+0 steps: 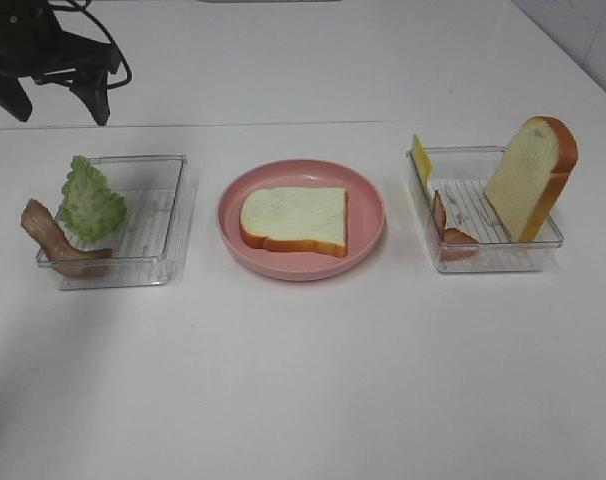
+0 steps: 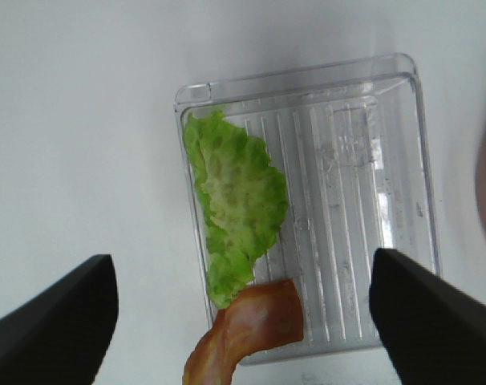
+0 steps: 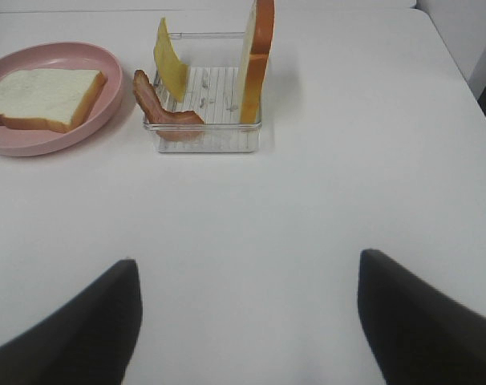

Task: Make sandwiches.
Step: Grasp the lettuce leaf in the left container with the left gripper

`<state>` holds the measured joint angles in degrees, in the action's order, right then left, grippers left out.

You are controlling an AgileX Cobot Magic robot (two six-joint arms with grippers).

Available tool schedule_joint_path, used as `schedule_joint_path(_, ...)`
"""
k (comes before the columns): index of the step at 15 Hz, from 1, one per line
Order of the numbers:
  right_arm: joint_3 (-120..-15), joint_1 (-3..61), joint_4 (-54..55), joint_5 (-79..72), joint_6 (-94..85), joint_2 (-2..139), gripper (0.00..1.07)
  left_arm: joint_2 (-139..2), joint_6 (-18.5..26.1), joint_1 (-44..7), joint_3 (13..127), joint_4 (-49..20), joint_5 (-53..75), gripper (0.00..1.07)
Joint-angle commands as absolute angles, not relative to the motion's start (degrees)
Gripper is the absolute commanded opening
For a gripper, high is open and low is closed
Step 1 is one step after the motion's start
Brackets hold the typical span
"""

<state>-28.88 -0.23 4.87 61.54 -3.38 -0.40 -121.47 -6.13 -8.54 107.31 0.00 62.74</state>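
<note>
left end effector (image 2: 243, 265) | black, wedge-shaped fingers (image 2: 58, 321); right end effector (image 3: 247, 263) | same (matte)

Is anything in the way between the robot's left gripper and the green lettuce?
Nothing visible. The open left gripper faces the lettuce leaf in its clear tray; a bacon strip only lies at one end.
</note>
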Motion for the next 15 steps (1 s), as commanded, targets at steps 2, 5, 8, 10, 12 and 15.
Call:
schedule_joint_path(2, -28.9, -0.7, 5.0, 60.8, -3.8, -1.1, 0.71, -124.7, -6.5, -8.7, 107.3, 0.5, 63.1, 0.8)
schedule_joint_path(5, -28.9, -0.7, 5.0, 60.8, -3.8, -1.1, 0.71, -127.8, -6.5, -8.7, 107.3, 3.4, 63.2, 0.75)
schedule_joint_path(8, -28.9, -0.7, 5.0, 60.8, -3.8, -1.1, 0.71, -128.6, -6.7, -8.7, 107.3, 3.4, 60.8, 0.73)
schedule_joint_path(10, -28.9, -0.7, 5.0, 60.8, -3.8, -1.1, 0.71, -128.7, -6.7, -8.7, 107.3, 3.4, 59.3, 0.69)
schedule_joint_path(12, -28.9, -0.7, 5.0, 60.8, -3.8, -1.1, 0.71, -128.9, -6.7, -8.7, 107.3, 3.4, 59.0, 0.69)
schedule_joint_path(15, -28.9, -0.7, 5.0, 60.8, -3.8, -1.1, 0.71, -130.3, -6.5, -8.7, 107.3, 4.6, 60.4, 0.69)
